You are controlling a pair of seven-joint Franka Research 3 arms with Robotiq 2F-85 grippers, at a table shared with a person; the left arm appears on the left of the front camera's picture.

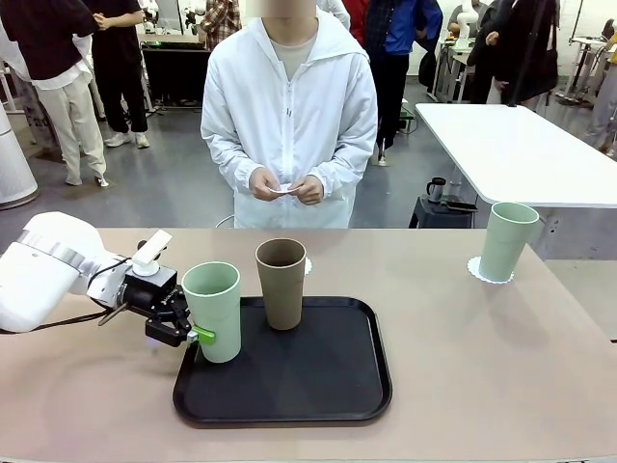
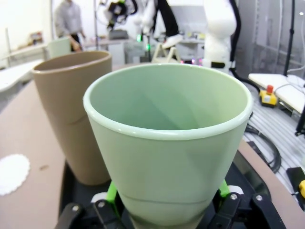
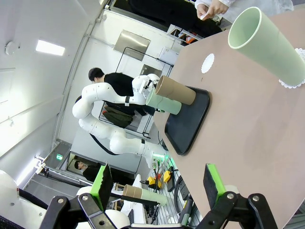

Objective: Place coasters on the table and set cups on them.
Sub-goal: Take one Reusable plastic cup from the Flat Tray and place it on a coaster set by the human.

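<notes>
Left gripper clamped on mint cup at left edge of the tray. Right gripper jaws stand wide apart, table beyond.

No legible text or labels anywhere.

The left arm is glossy white and rounded, with a silver band at one joint and a thin black cable along the wrist. The left gripper is black, topped by a white block. The right gripper has black fingers with green pads and silver screws.
</notes>
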